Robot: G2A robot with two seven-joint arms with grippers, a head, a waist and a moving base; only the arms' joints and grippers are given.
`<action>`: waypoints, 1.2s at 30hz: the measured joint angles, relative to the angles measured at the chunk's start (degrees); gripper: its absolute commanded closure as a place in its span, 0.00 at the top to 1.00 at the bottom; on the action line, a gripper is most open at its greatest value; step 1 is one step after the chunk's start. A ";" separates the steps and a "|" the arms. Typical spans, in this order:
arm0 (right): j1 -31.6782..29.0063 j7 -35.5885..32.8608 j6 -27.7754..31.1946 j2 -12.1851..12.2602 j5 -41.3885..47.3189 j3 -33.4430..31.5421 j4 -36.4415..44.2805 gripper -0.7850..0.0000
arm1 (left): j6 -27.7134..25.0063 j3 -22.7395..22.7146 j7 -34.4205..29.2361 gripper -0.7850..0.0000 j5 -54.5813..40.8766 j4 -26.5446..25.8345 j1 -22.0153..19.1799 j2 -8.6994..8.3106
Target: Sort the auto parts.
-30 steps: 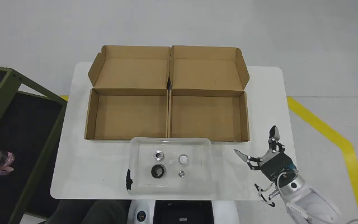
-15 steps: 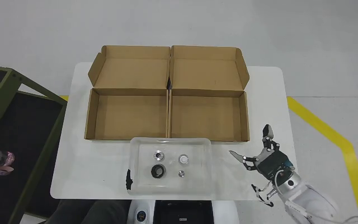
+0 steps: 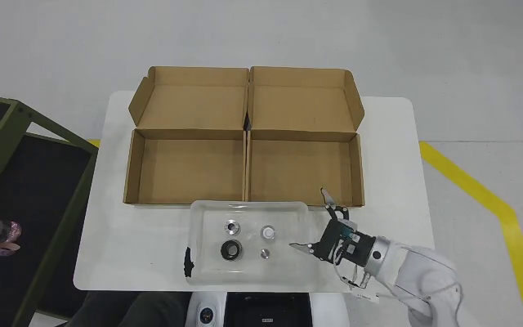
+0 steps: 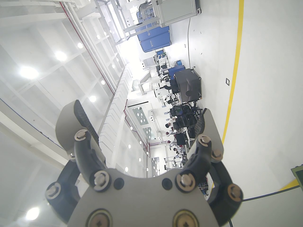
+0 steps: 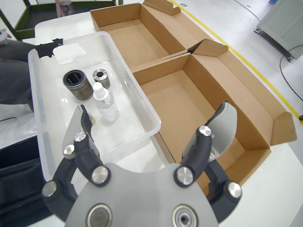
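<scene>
A clear plastic tray [image 3: 250, 204] sits at the table's front edge. In it stand a black linear bearing [image 3: 233, 249], a silver bushing [image 3: 234, 226], a small white bottle [image 3: 268, 234] and a small metal part [image 3: 264, 253]. My right gripper [image 3: 309, 219] hovers open over the tray's right end, one finger above the tray, the other toward the right box. Its wrist view shows the right gripper [image 5: 153, 109] empty, with the bearing [image 5: 77, 83], bushing [image 5: 101, 77] and bottle [image 5: 106, 105] ahead. My left gripper [image 4: 140, 109] is open, empty and pointing up into the hall.
Two open cardboard boxes, left [image 3: 186, 170] and right [image 3: 304, 170], lie side by side behind the tray with flaps folded back. The white table [image 3: 388, 139] has bare surface to the right. A dark green cart [image 3: 41, 188] stands off the table's left side.
My right gripper has swung left from the table's front right corner to the tray's right end, still open. The parts in the tray have not moved.
</scene>
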State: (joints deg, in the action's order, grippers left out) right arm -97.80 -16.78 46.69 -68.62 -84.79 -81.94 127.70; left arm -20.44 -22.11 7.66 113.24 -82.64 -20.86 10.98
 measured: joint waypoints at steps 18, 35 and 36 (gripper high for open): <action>13.79 -20.43 2.59 -0.47 4.13 18.55 -3.68 1.00 | 0.00 0.00 0.00 1.00 0.00 0.00 0.00 0.00; 17.05 -25.75 2.42 0.25 10.44 21.74 -8.58 1.00 | 0.00 0.00 0.00 1.00 0.00 0.00 0.00 0.00; 17.21 -25.67 2.17 0.30 10.78 21.78 -8.98 1.00 | 0.00 0.00 0.00 1.00 0.00 0.00 0.00 0.00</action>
State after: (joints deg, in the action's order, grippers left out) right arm -80.59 -42.45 48.86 -68.32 -74.01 -60.16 118.72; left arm -20.44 -22.11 7.66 113.24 -82.64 -20.86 10.98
